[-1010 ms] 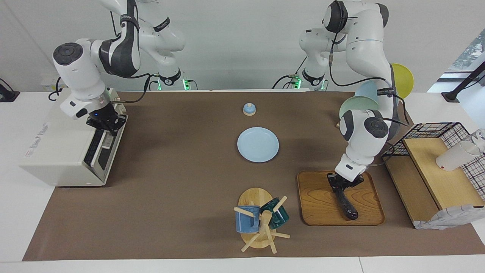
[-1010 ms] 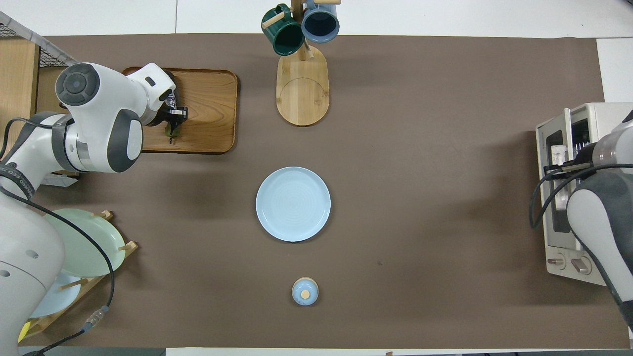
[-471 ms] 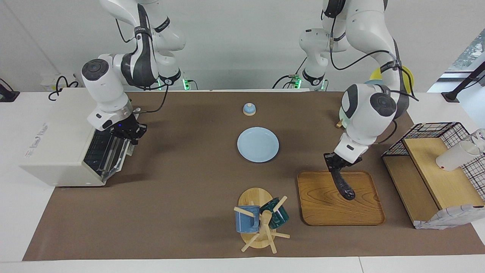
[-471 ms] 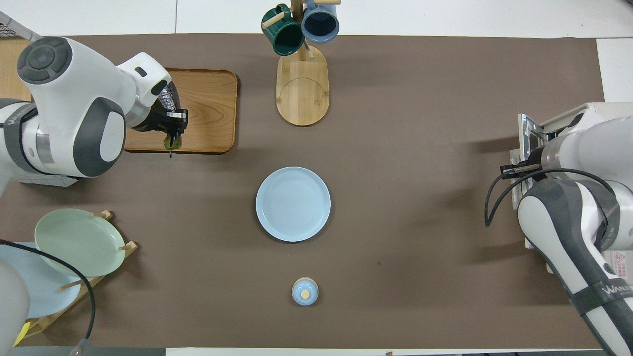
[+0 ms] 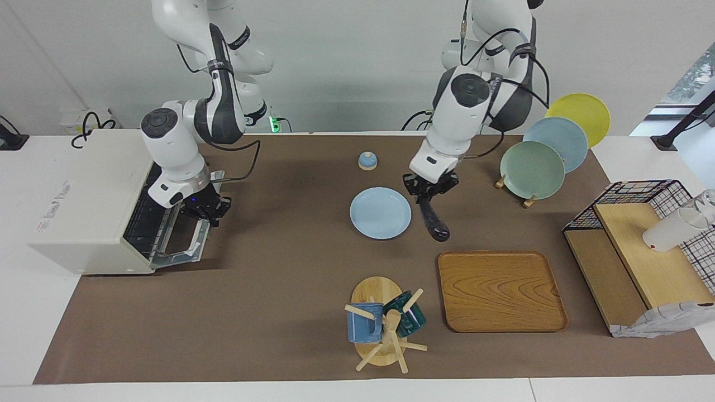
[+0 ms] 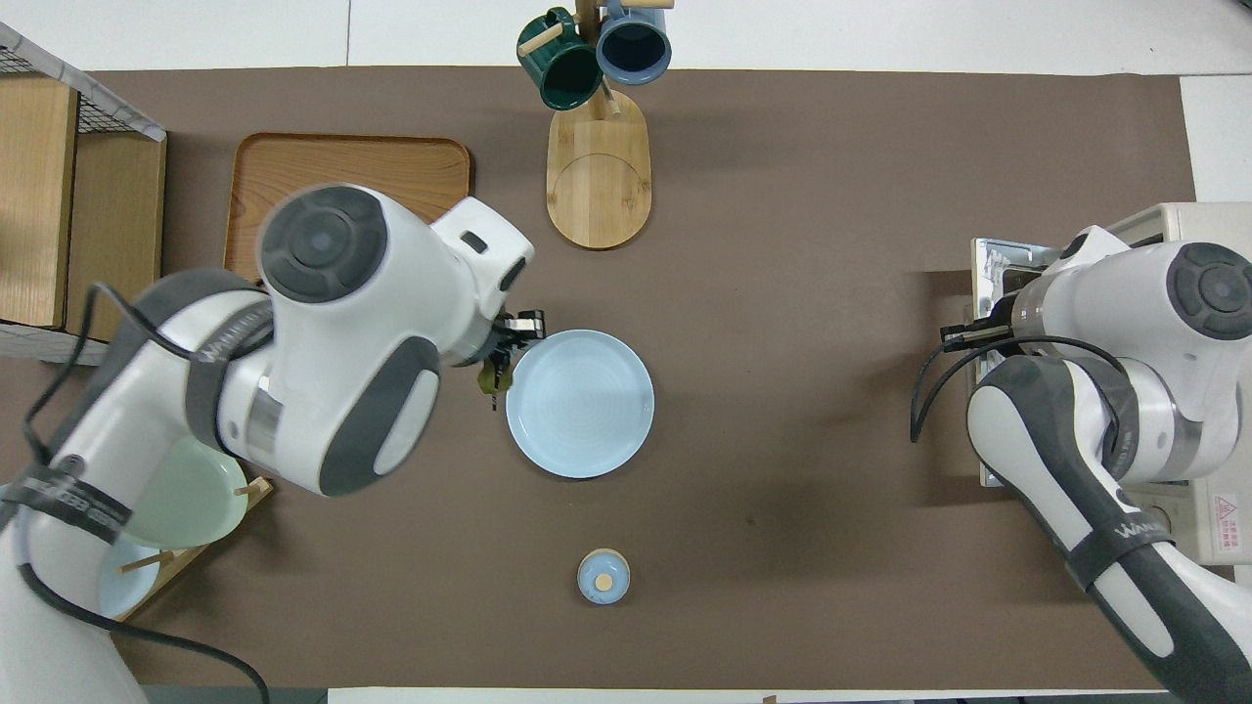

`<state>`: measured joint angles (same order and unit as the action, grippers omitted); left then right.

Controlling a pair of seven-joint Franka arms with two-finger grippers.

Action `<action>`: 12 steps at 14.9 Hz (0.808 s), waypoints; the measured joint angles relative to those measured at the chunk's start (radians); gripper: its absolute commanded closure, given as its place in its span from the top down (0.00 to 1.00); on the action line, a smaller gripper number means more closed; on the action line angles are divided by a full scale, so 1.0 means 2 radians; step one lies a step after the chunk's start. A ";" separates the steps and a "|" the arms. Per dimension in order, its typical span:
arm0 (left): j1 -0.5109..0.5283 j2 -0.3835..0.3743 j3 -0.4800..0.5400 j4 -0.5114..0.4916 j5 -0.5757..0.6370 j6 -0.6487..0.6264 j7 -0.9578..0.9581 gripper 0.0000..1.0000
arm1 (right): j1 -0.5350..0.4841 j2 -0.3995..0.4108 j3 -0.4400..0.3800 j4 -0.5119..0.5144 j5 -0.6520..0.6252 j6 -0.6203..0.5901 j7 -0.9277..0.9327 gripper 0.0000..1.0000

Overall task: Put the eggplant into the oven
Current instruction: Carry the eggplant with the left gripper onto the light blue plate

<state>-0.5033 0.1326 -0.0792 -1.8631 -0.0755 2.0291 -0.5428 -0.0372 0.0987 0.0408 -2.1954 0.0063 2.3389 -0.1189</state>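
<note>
The left pincer (image 5: 429, 195) is closed on the stem end of the eggplant (image 5: 434, 222), which hangs in the air, tilted, over the brown mat just beside the light blue plate (image 5: 380, 213) (the wooden tray (image 5: 500, 290) lies bare). In the overhead view the left arm covers all but the eggplant's stem tip (image 6: 489, 376). At the right arm's end of the desk (image 5: 22, 335), the right pincer (image 5: 208, 213) is clamped on the top edge of the oven (image 5: 89, 206) door (image 5: 181, 245), which is swung down almost flat, showing the wire rack inside.
</note>
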 measured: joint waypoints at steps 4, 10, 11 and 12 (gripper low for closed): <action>-0.085 -0.010 0.000 -0.114 -0.001 0.144 -0.063 0.00 | 0.003 0.046 -0.001 0.000 0.014 0.034 0.030 0.00; -0.121 0.017 0.002 -0.165 -0.002 0.210 -0.086 0.00 | 0.065 0.053 -0.012 0.082 0.013 -0.031 0.142 0.42; -0.121 0.017 0.003 -0.164 -0.002 0.210 -0.087 0.00 | 0.082 0.053 -0.012 0.092 0.012 -0.043 0.180 0.42; -0.121 0.017 0.004 -0.163 -0.002 0.210 -0.087 0.00 | 0.097 0.053 -0.012 0.097 0.012 -0.049 0.208 0.41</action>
<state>-0.7455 0.1664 -0.0721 -2.1901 -0.0789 2.4501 -0.7168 0.1569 0.2041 0.0163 -2.0023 0.0301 2.2417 0.2977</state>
